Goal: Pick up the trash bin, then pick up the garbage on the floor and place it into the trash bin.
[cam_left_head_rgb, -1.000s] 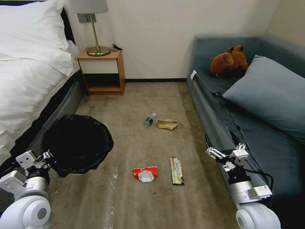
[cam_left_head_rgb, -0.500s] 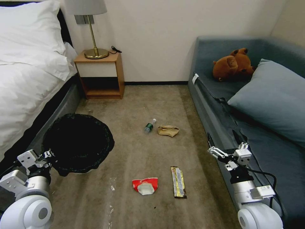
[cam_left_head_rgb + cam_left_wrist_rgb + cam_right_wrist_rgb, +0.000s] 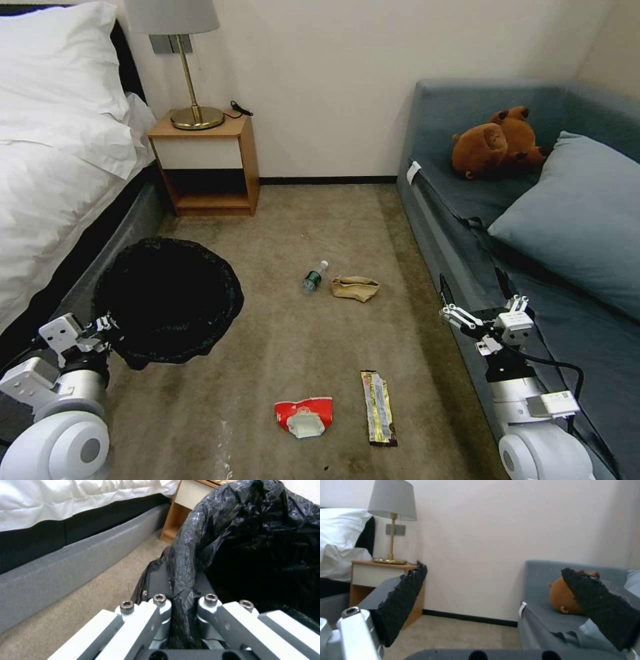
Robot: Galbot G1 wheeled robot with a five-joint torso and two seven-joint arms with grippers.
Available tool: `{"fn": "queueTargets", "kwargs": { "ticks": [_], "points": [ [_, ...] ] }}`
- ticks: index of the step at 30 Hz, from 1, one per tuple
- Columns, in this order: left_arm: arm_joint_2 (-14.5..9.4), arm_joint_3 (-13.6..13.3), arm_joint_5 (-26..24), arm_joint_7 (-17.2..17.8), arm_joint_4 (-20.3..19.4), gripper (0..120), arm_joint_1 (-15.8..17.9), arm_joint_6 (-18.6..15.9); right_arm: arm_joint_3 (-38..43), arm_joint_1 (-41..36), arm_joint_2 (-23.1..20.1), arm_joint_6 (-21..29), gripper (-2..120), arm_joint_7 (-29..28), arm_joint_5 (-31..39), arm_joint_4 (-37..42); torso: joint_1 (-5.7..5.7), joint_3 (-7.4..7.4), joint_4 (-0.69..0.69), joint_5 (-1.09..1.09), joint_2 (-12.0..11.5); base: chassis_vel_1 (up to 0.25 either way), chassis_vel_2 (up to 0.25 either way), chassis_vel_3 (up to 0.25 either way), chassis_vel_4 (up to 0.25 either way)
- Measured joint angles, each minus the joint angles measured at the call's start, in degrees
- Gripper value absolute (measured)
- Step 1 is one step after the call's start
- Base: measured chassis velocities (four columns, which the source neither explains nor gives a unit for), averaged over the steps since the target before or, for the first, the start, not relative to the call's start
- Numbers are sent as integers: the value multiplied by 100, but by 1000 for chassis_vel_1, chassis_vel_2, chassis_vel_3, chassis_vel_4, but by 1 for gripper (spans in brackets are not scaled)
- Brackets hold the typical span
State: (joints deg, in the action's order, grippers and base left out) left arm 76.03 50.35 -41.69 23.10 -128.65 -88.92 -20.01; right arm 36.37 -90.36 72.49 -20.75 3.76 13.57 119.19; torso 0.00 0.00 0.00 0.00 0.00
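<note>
My left gripper (image 3: 110, 328) is shut on the near rim of the trash bin (image 3: 168, 300), whose crinkled black bag hides the bin body. In the left wrist view both fingers (image 3: 160, 610) pinch the bag-covered rim (image 3: 181, 597). The garbage lies on the carpet: a green bottle (image 3: 312, 277), a brown paper bag (image 3: 355, 288), a red-and-white wrapper (image 3: 304, 416) and a long yellow-and-silver wrapper (image 3: 379, 407). Held above the sofa edge at the right, my right gripper (image 3: 475, 293) is open and holds nothing; its black pads (image 3: 403, 600) stand wide apart.
A bed (image 3: 60, 173) runs along the left, and a wooden nightstand (image 3: 203, 160) with a lamp stands at the back wall. A blue sofa (image 3: 533, 267) with a pillow and a brown plush toy (image 3: 497, 143) lines the right. Open carpet lies between them.
The head view has shifted, so the floor litter and furniture sit lower and nearer in the picture. Both grippers keep their places in view, and the left still grips the bin.
</note>
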Motion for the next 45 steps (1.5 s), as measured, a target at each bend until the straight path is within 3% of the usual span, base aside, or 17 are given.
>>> {"fn": "queueTargets", "kwargs": {
  "ticks": [13,22,25,28,34,41,45],
  "points": [
    [16,-23,53,0,-15,4,17,-27,2,-32,-16,-73,100,-33,-272,-40,0,-1,0,0,0,0,0,0,0],
    [-27,-126,93,0,119,4,50,-25,-208,94,-340,113,100,-325,-640,-10,0,-1,0,0,0,0,0,0,0],
    [-40,-242,134,1,351,4,199,-34,-580,190,-597,594,100,-747,-412,100,0,0,2,0,0,0,0,0,0],
    [-46,-282,163,-3,437,4,255,-40,-711,240,-698,765,100,-915,-334,122,0,-1,-2,-1,0,0,0,0,0],
    [10,-320,247,-18,709,4,312,-30,-1233,801,-1455,1525,100,-1440,-170,-33,0,0,1,0,0,0,0,0,0],
    [120,-358,360,-17,807,4,377,-28,-1789,1168,-1743,2258,100,-1950,316,-202,0,0,0,0,0,0,0,0,0],
    [250,-415,524,-12,819,4,406,-58,-2450,1592,-1892,2587,100,-2137,641,-728,0,0,0,2,0,0,0,0,0]
  ]
}}
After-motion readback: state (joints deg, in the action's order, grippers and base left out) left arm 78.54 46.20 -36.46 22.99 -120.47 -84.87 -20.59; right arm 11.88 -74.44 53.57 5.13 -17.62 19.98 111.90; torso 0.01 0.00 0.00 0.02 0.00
